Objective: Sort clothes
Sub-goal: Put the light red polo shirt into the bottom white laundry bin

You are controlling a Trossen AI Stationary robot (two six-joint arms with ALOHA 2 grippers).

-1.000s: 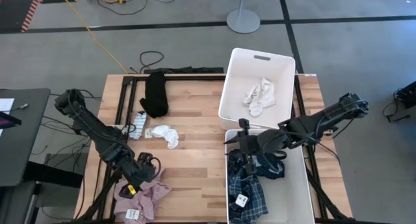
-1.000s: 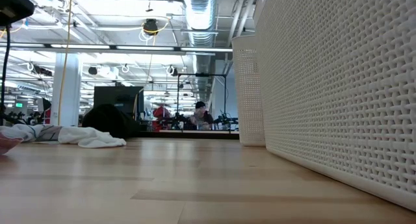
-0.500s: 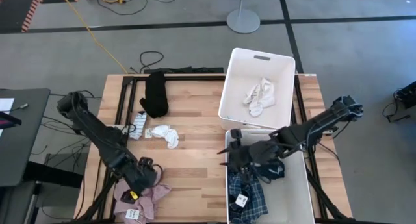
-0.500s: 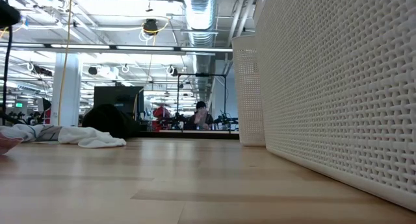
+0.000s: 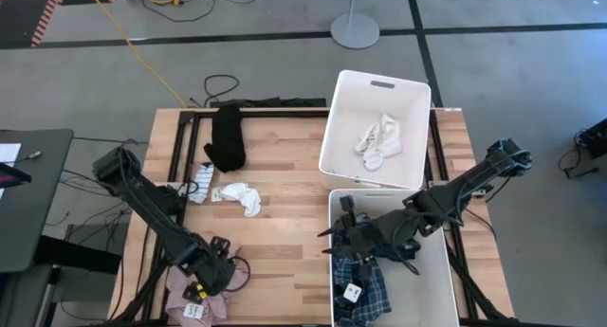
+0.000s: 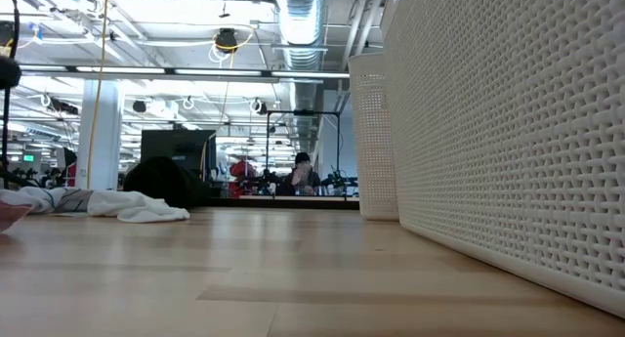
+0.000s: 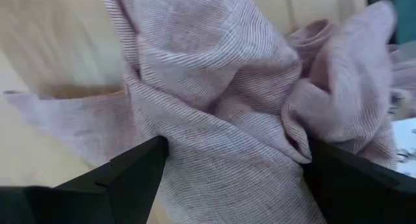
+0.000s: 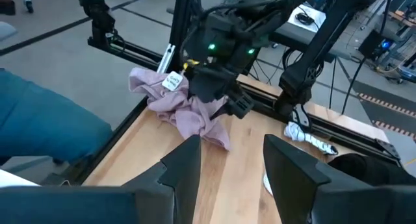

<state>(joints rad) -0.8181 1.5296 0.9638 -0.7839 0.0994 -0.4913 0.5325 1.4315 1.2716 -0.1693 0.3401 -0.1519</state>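
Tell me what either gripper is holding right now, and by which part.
Nothing is gripped yet. The left gripper has its jaws open around a bunched fold of the pink piece. The right gripper is empty.

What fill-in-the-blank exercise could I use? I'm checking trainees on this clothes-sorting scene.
1. The left gripper is open around the ____ piece.
2. The white socks lie in the ____ bin.
3. The blue plaid shirt lies in the ____ bin.
4. The black piece lies on the ____.
Answers: pink; far; near; table
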